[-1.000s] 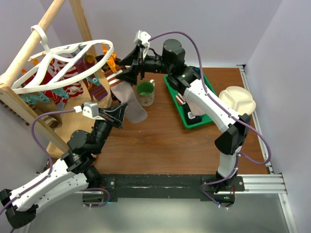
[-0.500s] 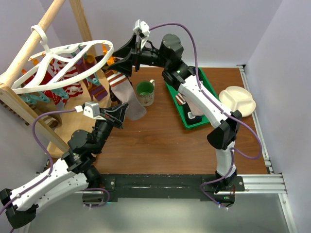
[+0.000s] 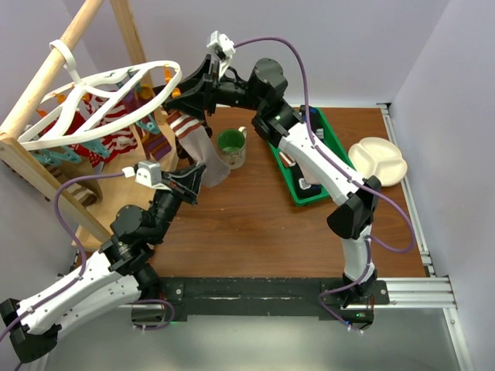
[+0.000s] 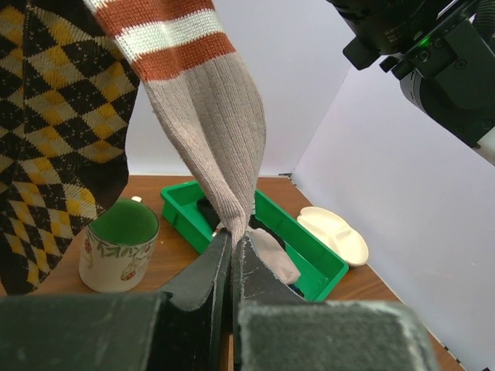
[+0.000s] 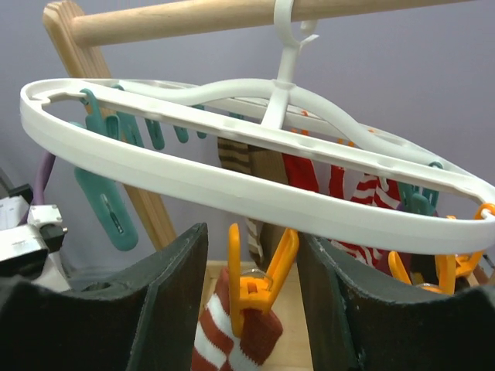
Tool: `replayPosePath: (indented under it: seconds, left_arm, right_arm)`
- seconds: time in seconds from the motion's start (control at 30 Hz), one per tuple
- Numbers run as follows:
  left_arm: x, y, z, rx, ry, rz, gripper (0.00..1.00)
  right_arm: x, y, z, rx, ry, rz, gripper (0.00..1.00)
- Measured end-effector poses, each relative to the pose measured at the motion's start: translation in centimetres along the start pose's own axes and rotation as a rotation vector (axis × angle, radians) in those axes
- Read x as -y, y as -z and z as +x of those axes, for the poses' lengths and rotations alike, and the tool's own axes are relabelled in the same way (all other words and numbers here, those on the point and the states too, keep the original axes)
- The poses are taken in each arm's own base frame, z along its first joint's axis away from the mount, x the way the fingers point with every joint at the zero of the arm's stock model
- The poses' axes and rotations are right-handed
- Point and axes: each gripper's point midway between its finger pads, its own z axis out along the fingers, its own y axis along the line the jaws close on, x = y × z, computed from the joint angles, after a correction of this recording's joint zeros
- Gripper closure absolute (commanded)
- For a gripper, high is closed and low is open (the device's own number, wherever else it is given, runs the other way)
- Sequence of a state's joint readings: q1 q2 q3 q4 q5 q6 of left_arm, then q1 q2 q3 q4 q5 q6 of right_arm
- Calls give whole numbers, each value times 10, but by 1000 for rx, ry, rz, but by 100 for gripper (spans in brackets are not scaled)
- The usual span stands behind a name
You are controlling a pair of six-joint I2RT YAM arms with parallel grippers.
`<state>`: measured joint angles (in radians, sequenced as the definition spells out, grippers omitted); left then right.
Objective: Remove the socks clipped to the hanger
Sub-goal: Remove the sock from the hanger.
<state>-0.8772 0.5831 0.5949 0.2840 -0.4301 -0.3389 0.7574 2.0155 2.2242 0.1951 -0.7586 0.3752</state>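
Observation:
The white oval hanger (image 3: 100, 85) hangs from the wooden pole, with socks (image 3: 116, 139) clipped under it. A grey sock (image 3: 205, 151) with a red-and-white striped cuff hangs from an orange clip (image 5: 259, 282) at the hanger's near rim (image 5: 232, 182). My left gripper (image 3: 203, 176) is shut on this sock's middle, pulling it taut. My right gripper (image 5: 251, 255) is open just under the rim, one finger on each side of the orange clip, with small gaps. A black-and-yellow checkered sock (image 4: 54, 116) hangs beside the grey one.
A green-lined mug (image 3: 231, 147) stands right beside the hanging sock. A green tray (image 3: 303, 198) holding a removed sock lies under the right arm. A white divided plate (image 3: 379, 158) sits at the right edge. The slanted wooden frame (image 3: 54, 58) stands at the left.
My right gripper has risen up and left to the hanger's rim, and its jaws have narrowed around the orange clip. The left gripper keeps its hold and place.

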Motion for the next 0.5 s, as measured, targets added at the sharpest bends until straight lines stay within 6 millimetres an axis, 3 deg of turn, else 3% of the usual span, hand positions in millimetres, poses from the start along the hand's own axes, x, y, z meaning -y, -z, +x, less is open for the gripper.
replayPosePath:
  seconds: [0.27, 0.43, 0.47, 0.5]
  left_arm:
    - [0, 0, 1, -3, -1, 2, 100]
    - [1, 0, 0, -2, 0, 3, 100]
    - [1, 0, 0, -1, 0, 4, 100]
    - [1, 0, 0, -1, 0, 4, 100]
  right_arm:
    - [5, -4, 0, 23, -15, 31, 100]
    - [15, -4, 4, 34, -24, 70, 100]
    - [16, -4, 7, 31, -27, 74, 97]
    - [17, -4, 9, 29, -31, 76, 84]
